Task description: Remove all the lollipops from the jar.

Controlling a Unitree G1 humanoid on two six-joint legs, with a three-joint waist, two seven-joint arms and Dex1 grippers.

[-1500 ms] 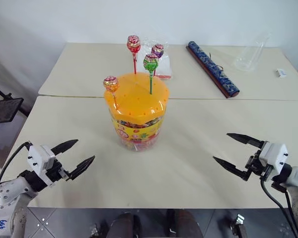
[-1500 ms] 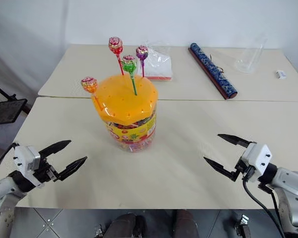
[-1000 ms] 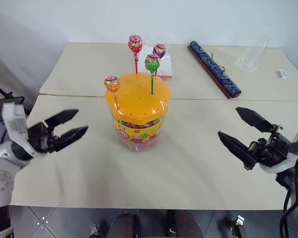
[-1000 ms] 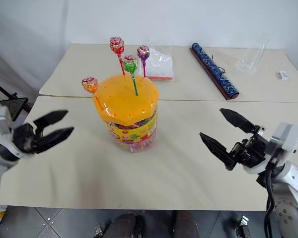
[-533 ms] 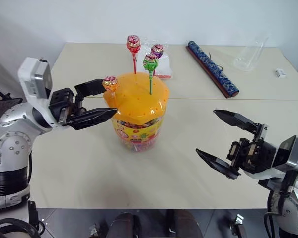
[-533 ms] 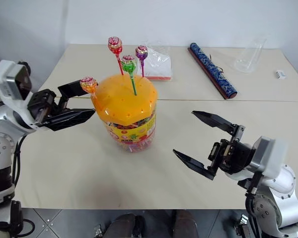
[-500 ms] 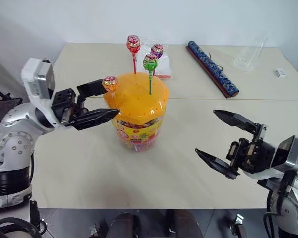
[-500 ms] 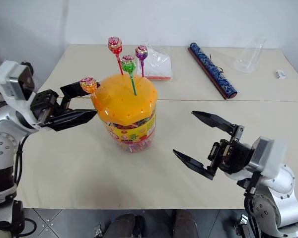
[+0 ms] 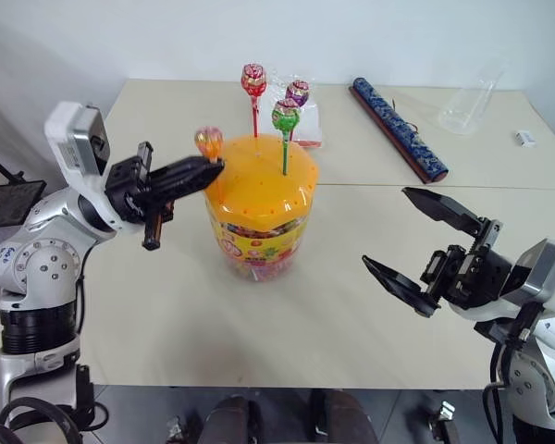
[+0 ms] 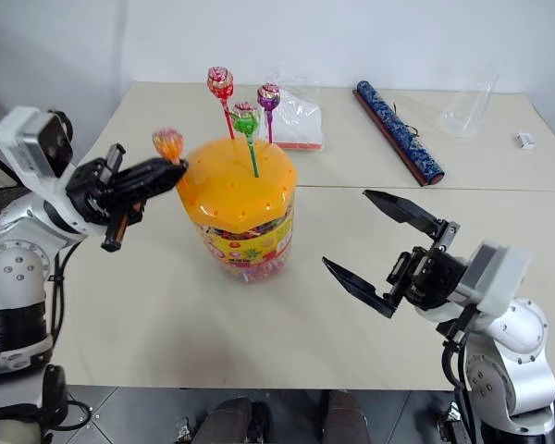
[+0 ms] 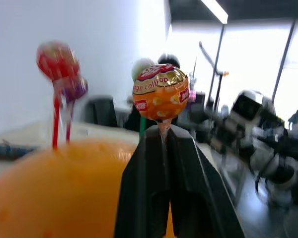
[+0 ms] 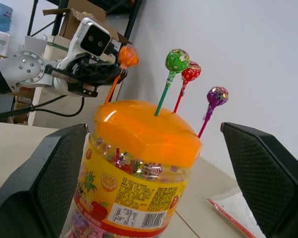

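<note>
Lollipops: four on sticks, poking up from holes in the jar's orange lid; none pulled clear yet as far as I can judge.
Jar [image 9: 262,215]: upright on the bench [image 9: 277,333], between the two end effectors; left end effector's tips reach over its lid edge, right one stands apart from it.
Left end effector [image 9: 206,169]: fingers clamped on the stick of the orange lollipop [image 9: 208,141], just under the head; left wrist view shows the stick pinched between the two black fingers [image 11: 144,178], head sitting right above the tips.
Right end effector [image 9: 424,254]: jaws spread wide, holding nothing, hovering off to the jar's side, tips aimed toward it.
Red lollipop [image 9: 253,78]: tallest stick, on the lid beyond the left end effector's tips, untouched.
Green lollipop [image 9: 285,117]: mid-lid, past the left tips toward the right end effector, untouched.
Purple lollipop [image 9: 298,92]: just behind green, farthest from the left end effector.
Step in hand: first pick, orange one gripped; whether the stick's lower end is out of its hole I cannot tell.
Next move calls for: straight pull along the stick so it slides out of the hole without tipping the jar; then set it down on the bench.
Right end effector's likely job: brace the jar or take the nearer green one, a guess only.
Risk: thin stick could slip in the pinch, or the jar may lift with it.
</note>
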